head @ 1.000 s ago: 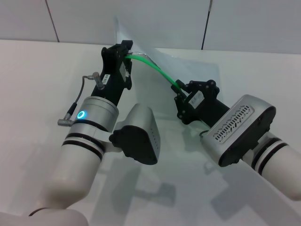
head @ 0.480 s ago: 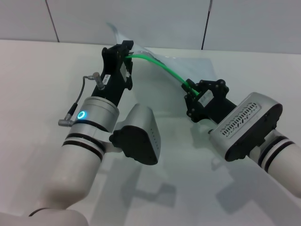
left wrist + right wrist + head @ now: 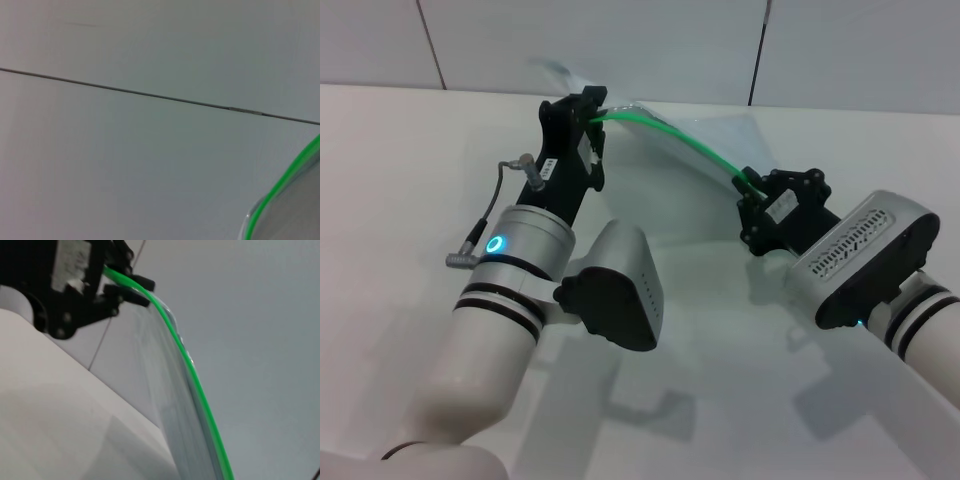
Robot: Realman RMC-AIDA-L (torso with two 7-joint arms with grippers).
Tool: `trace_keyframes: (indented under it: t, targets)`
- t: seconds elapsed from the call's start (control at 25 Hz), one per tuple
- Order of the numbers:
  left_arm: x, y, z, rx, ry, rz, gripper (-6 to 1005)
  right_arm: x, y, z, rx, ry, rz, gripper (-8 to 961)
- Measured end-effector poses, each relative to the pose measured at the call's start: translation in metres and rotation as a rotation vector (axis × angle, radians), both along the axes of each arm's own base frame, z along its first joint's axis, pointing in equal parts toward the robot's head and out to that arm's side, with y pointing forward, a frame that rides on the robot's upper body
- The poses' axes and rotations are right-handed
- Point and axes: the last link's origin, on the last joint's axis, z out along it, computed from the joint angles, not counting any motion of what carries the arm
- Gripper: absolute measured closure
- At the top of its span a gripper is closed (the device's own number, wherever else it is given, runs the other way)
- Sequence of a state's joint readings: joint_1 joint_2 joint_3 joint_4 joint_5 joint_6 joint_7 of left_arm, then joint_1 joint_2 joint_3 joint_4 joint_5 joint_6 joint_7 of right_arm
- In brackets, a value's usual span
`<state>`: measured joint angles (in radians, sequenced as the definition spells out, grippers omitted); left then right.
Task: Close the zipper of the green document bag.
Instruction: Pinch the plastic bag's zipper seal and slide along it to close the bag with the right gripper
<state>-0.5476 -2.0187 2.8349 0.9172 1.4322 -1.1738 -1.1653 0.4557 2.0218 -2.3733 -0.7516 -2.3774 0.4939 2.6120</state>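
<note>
Zipper (image 3: pixel 670 140) of the green document bag (image 3: pixel 705 128) runs as a thin bright green line between the two grippers, lifted above the white table (image 3: pixel 380 180) near the back wall. The left gripper (image 3: pixel 592 112) is clamped on the strip's far end, where the clear pouch crumples up beside its black fingers. The right gripper (image 3: pixel 752 190) is closed on the zipper's near end, well apart from the left one, so the strip hangs between them in a shallow curve. From the right wrist view the green edge (image 3: pixel 195 385) arcs away to the left gripper (image 3: pixel 117 282), with the translucent pouch (image 3: pixel 170 405) draping below it. The slider itself cannot be made out
</note>
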Motion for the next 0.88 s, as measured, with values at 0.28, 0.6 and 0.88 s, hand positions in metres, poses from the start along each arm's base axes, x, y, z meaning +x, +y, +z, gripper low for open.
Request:
trace_keyframes:
  t: [0.28, 0.6, 0.88]
  targets:
    - [0.001, -0.001, -0.001, -0.006, 0.003, -0.007, 944, 0.009, 0.004, 0.004, 0.014, -0.012, -0.026, 868]
    - [0.002, 0.0, -0.003, -0.018, 0.005, -0.008, 944, 0.019, 0.01, 0.007, 0.024, -0.022, -0.063, 864]
    - [0.002, 0.0, -0.003, -0.021, 0.007, -0.011, 945, 0.028, 0.013, 0.011, 0.033, -0.031, -0.091, 859]
